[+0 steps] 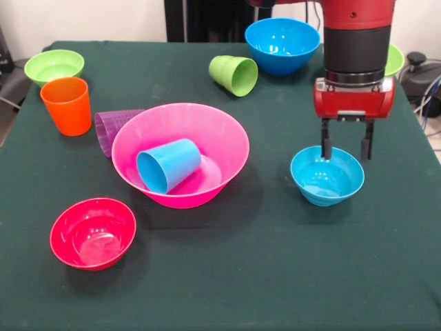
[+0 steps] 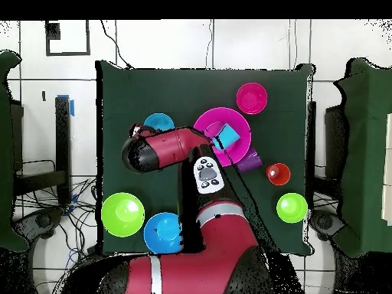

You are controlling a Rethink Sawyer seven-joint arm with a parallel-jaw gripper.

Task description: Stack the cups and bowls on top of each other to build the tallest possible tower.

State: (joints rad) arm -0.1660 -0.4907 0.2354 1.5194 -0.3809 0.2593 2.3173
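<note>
The gripper (image 1: 346, 147) hung with fingers spread over the small light-blue glossy plastic bowl (image 1: 327, 176), apparently needing to descend and close on its rim.

Nothing readable here as far as I can tell. No words, brand marks, numbers or stickers show on any of the cups, the bowls or the green tabletop (image 1: 275, 276). The pale button panel (image 2: 207, 174) on the robot arm (image 2: 172, 147) has dark marks, but they're too small to make out in the overhead view.
</note>
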